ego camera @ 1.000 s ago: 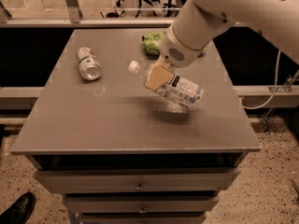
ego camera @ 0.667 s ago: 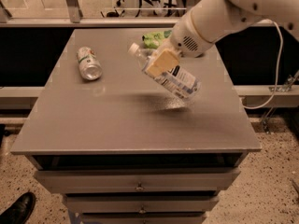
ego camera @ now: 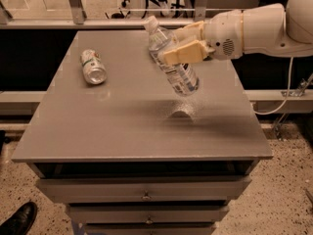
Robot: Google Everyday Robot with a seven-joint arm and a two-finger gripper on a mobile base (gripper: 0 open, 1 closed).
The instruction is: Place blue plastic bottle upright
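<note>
Clear plastic, the blue plastic bottle (ego camera: pixel 182 77) hangs above the right middle of the grey table (ego camera: pixel 107 131), tilted, with its white cap up and toward the far left and its base off the top. The gripper (ego camera: pixel 171 45), reaching in from the right, pinches the bottle's upper body. A silver drink can (ego camera: pixel 93 66) lies at far left. By my judgement the bottle is off the table but leaning; straightening it, setting it down and releasing it remain.

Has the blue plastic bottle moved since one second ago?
Yes. The gripper, over the table's far half, has swung the blue plastic bottle steeper: its cap, earlier level with the silver drink can, now shows well above it.
</note>
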